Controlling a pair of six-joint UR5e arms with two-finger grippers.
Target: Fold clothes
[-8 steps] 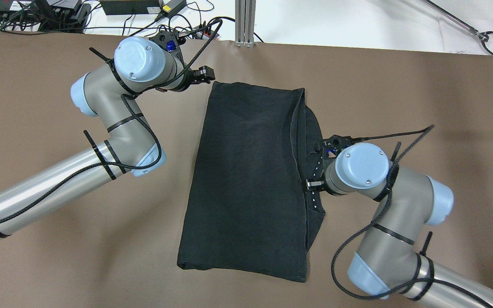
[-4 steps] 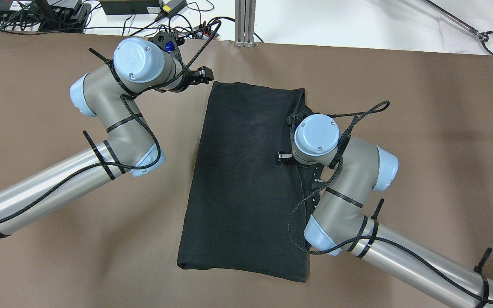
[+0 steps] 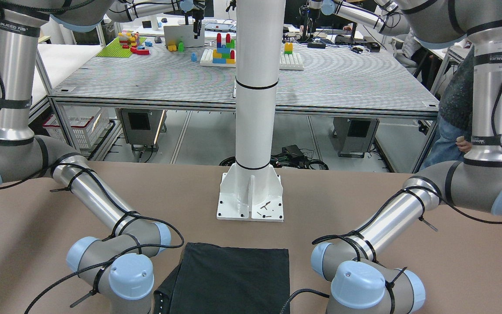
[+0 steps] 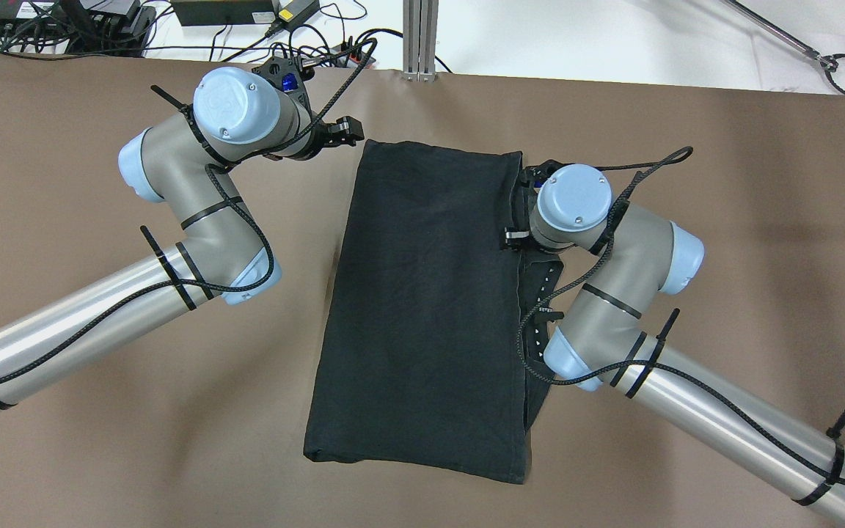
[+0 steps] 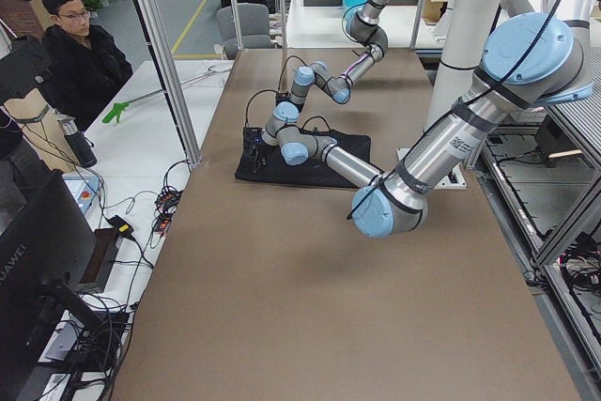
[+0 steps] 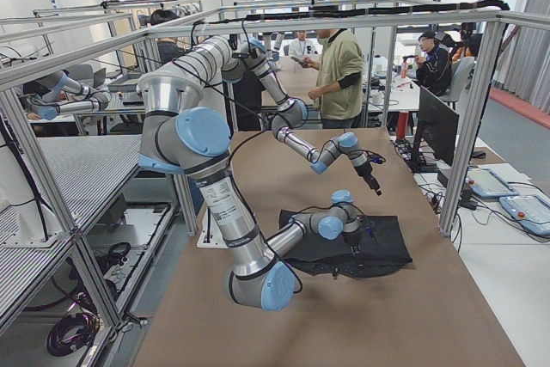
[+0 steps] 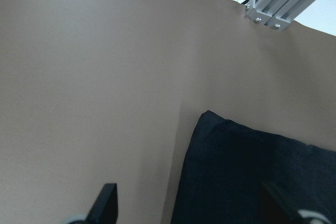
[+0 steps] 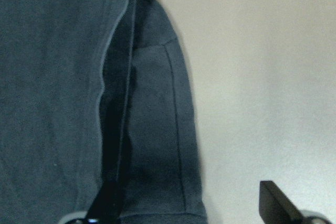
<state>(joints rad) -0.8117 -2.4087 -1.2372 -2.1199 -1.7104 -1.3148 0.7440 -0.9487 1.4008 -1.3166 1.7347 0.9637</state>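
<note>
The black garment lies flat on the brown table, folded lengthwise, with a lower layer sticking out along its right edge. It also shows in the front view. My left gripper hovers just beside the garment's far left corner. In the left wrist view its fingers stand wide apart and it is empty. My right gripper is open and empty over the garment's far right edge, one finger over bare table. In the overhead view the right wrist hides it.
The white pillar's base stands on the table on the near side of the garment. An aluminium post and cables with power boxes lie past the far edge. A person sits beside the table.
My right arm swung from the garment's middle right edge inward and forward, and now sits at the far right edge. The left arm has barely moved. The garment lies as before.
</note>
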